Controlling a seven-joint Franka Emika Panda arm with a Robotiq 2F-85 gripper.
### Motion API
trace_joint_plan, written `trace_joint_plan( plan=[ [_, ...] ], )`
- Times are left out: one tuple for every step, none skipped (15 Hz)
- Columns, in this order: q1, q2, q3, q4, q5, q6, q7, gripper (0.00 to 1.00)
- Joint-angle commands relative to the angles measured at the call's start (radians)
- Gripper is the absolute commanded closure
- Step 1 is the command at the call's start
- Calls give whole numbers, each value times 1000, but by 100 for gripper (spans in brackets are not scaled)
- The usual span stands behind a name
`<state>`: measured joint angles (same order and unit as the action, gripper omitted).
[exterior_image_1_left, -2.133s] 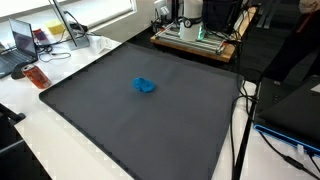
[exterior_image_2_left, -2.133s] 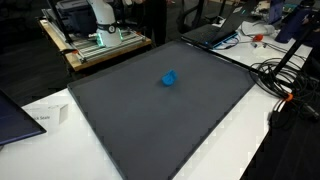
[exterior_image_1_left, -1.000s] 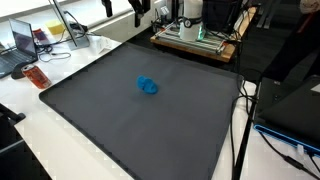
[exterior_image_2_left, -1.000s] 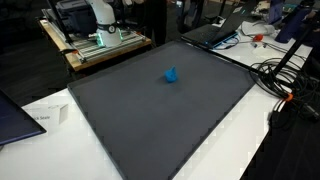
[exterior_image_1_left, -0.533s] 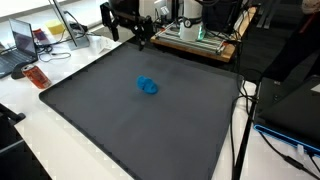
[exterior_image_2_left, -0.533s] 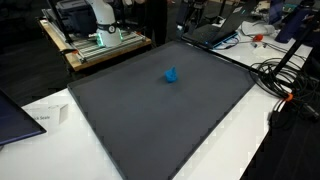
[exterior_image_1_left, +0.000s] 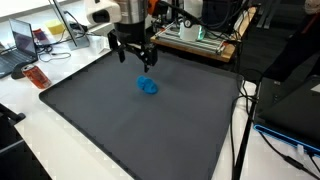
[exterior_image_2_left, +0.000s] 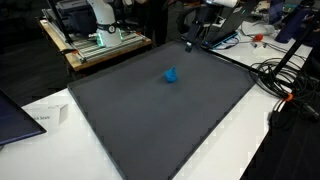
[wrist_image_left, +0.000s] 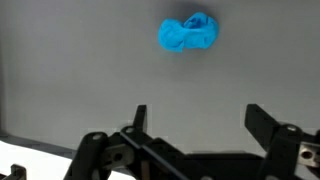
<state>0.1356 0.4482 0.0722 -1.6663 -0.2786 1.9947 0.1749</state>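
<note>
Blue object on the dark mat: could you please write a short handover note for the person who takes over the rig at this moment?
Gripper: open and holding nothing; it hangs above the dark mat, near one edge.
Small blue object: lies on the mat, apart from the gripper. In the wrist view it is ahead of the open fingers, not between them.
Done: nothing gripped; the object is not yet touched.
Left, as it seems: the way down to the object and any grip on it.
</note>
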Motion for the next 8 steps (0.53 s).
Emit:
trace_joint_plan(
  plan=[
    [46,109,-22,134,-6,-66,23,0],
    [57,138,-25,171,-3,-102,25,0],
    [69,166,-30,210,-5,-152,29,0],
    [78,191,-34,243,-6,-186,31,0],
    [87,219,-37,284,-7,-230,30,0],
    [95,245,-42,322,-9,-265,30,0],
    [101,275,-44,363,-6,-302,29,0],
    [107,302,-49,403,-6,-337,30,0]
  ],
)
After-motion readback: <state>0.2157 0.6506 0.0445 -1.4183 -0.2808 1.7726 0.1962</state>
